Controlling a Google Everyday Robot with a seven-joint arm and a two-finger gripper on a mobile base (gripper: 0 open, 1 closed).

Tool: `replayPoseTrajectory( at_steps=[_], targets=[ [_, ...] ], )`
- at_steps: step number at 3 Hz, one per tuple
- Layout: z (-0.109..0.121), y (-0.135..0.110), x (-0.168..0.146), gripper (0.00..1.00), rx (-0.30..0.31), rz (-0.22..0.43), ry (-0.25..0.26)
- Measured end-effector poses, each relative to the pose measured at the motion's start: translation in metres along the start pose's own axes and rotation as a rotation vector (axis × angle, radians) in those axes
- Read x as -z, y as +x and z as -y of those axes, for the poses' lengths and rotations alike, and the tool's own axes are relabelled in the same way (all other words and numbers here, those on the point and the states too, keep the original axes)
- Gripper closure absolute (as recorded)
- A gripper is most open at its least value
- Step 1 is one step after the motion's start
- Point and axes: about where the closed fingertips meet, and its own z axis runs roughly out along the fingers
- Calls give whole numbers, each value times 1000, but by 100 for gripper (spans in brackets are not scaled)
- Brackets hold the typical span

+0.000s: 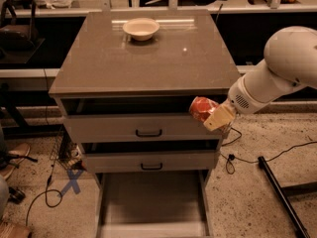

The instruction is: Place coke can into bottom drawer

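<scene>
My gripper [212, 117] is shut on the red-orange coke can [201, 108] and holds it in the air in front of the cabinet's right side, level with the top drawer front. The white arm [277, 73] reaches in from the right. The bottom drawer [153, 202] is pulled open below, a wide shallow tray with a flat grey floor; the can is above and to the right of its middle.
A white bowl [141, 29] stands at the back of the brown cabinet top [143, 58]. Two pale drawers with dark handles [148, 133] sit slightly open. Cables lie on the floor at both sides and a dark bar [280, 192] at the right.
</scene>
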Motion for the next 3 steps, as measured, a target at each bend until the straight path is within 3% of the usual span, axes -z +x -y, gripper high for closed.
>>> replayPoseTrajectory(
  at_steps=[1,2,3],
  targets=[
    [0,1,-2,100,1,1,-4],
    [-1,19,-39,100,12,23,-64],
    [-20,52,-109,100,54,86,-171]
  ],
)
